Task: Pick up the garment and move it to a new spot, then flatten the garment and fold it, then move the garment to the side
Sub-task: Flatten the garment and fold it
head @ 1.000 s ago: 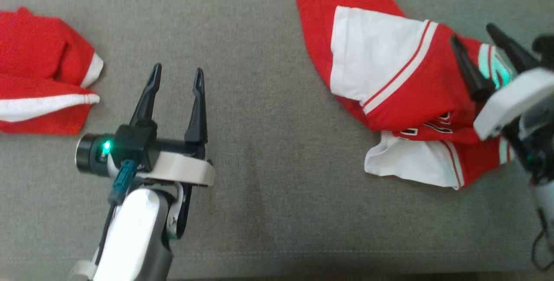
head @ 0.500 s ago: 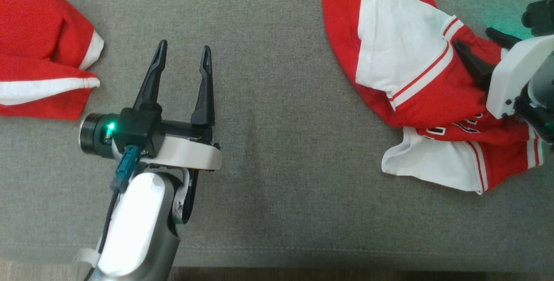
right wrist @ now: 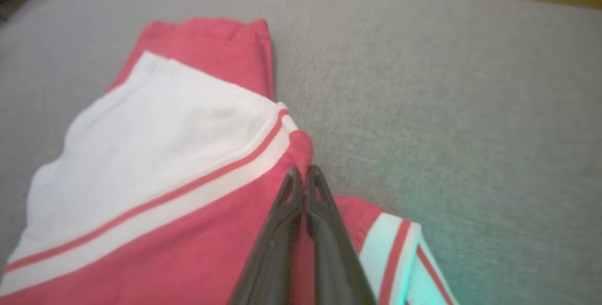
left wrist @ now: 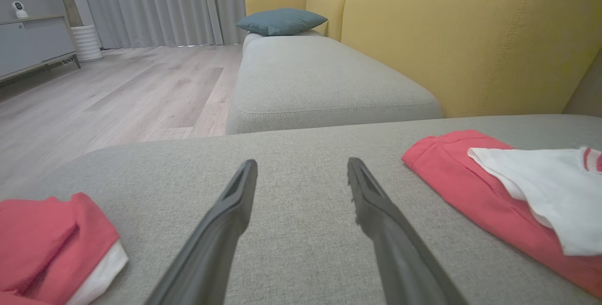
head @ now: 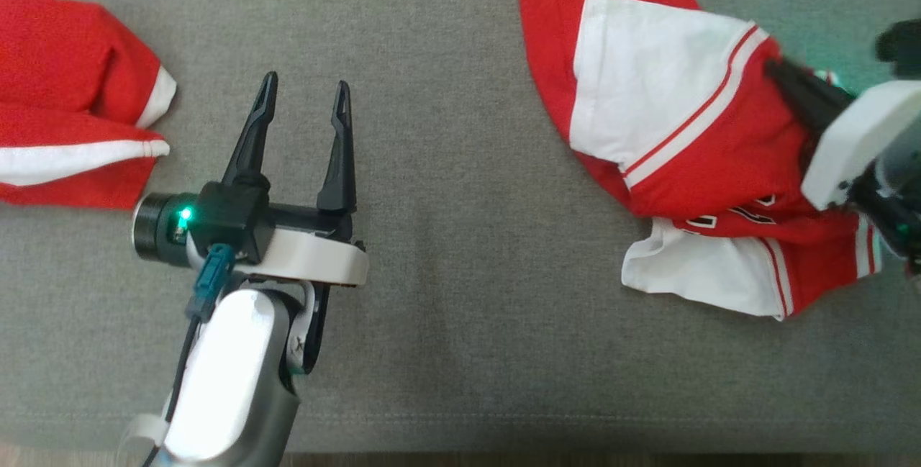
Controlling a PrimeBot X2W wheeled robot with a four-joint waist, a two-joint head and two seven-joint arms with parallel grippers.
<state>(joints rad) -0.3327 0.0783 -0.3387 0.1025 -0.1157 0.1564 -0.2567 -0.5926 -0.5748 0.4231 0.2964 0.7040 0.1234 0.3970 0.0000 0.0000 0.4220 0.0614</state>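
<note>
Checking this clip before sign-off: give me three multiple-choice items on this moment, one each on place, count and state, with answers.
1. Where does the pinched garment lie? A) robot's right of the grey cushion B) floor C) backrest
2. How many red-and-white garments lie on the cushion? A) one B) two C) three
3. The left gripper's fingers are: A) shut on cloth B) shut, empty C) open over bare cushion
Answers: A, at the head view's right, right gripper shut on its fold; B, a second garment lies at the left; C, they stand apart above grey fabric.
</note>
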